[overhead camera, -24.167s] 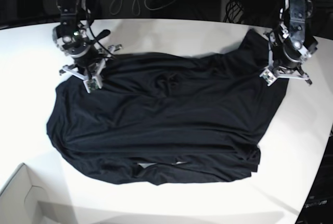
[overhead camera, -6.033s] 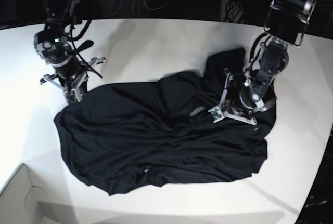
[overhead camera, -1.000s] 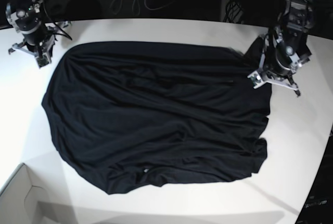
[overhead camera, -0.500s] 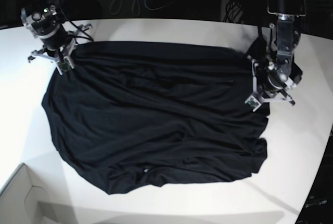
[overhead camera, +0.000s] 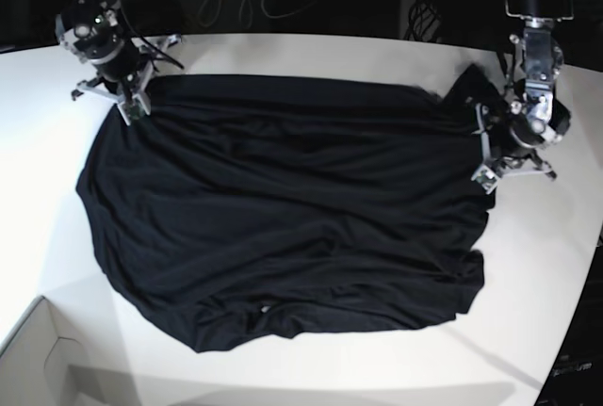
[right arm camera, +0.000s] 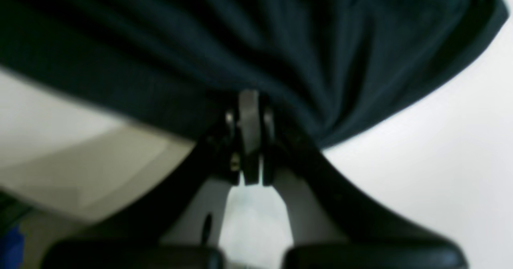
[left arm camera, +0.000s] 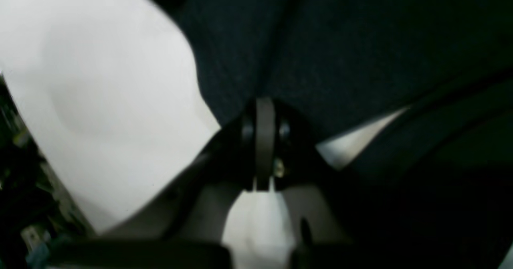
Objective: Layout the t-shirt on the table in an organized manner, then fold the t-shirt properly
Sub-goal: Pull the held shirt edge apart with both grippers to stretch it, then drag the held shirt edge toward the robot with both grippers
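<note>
- T-shirt point(overhead camera: 283, 208) spread wide across the middle of the table point(overhead camera: 283, 53), reaching from the far-left corner almost to the right edge; bare white tabletop showing all round it.
- Right gripper point(overhead camera: 127, 109) at the far-left corner of the cloth, jaws pressed together on the fabric edge; in the right wrist view point(right arm camera: 249, 100) cloth bunching into pleats right at the tips, so pinched rather than merely touched.
- Left gripper point(overhead camera: 485, 175) at the right edge of the cloth, jaws likewise closed; in the left wrist view point(left arm camera: 264, 108) tips buried under a dark fold, with a strip of white table visible beneath a lifted hem.
- Layout stage largely done as judged from the spread: garment mostly opened out, far edge pulled fairly straight between the two grips.
- Not finished, though: long diagonal wrinkles across the body, near edge rounded and ragged, a small fold-over at the near right corner, a dark lump of cloth bunched behind the left gripper at the far right.
- Sleeves and collar impossible to pick out in the black fabric, so orientation uncertain.
- Left to do, by judgement: smoothing the near hem and right side, then the whole folding stage, none of which appears started.
- Cardboard box point(overhead camera: 33, 359) at the near-left corner, apart from the cloth.
</note>
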{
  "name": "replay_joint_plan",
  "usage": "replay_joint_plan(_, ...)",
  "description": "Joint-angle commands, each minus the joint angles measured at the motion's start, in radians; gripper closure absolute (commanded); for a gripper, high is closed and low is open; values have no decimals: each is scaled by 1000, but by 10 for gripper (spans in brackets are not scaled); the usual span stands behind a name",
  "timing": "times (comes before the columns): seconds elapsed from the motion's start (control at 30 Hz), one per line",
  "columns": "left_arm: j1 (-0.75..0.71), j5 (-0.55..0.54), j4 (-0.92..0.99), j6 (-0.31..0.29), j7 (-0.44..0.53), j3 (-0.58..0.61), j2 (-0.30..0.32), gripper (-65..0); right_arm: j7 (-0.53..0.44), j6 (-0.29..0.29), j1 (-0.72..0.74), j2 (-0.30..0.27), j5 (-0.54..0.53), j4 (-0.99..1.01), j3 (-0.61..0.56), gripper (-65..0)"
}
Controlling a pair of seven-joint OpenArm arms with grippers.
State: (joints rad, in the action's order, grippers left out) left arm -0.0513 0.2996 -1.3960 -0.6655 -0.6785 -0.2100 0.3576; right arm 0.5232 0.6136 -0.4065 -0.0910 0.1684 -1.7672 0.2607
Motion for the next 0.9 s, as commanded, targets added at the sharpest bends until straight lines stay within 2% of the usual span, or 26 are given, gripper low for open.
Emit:
replay_joint_plan(0.0,-29,22,7,-33,-83,-10,8,0,-19,1,-4,-8,-8,-23,2,0)
replay_joint_plan(0.23,-58,28,-73,-33,-86,-33,8,0,-25,1,-56,-6,-8,-24,2,0)
replay_joint_plan(0.63,-74,28,-225,-33,-99,-39,7,0,-22,1,-153,-5,-8,-159,2,0)
replay_joint_plan(0.87,-157,28,-435,-33,-195,-39,5,0,-21,1,-148,7,-8,-196,22,0)
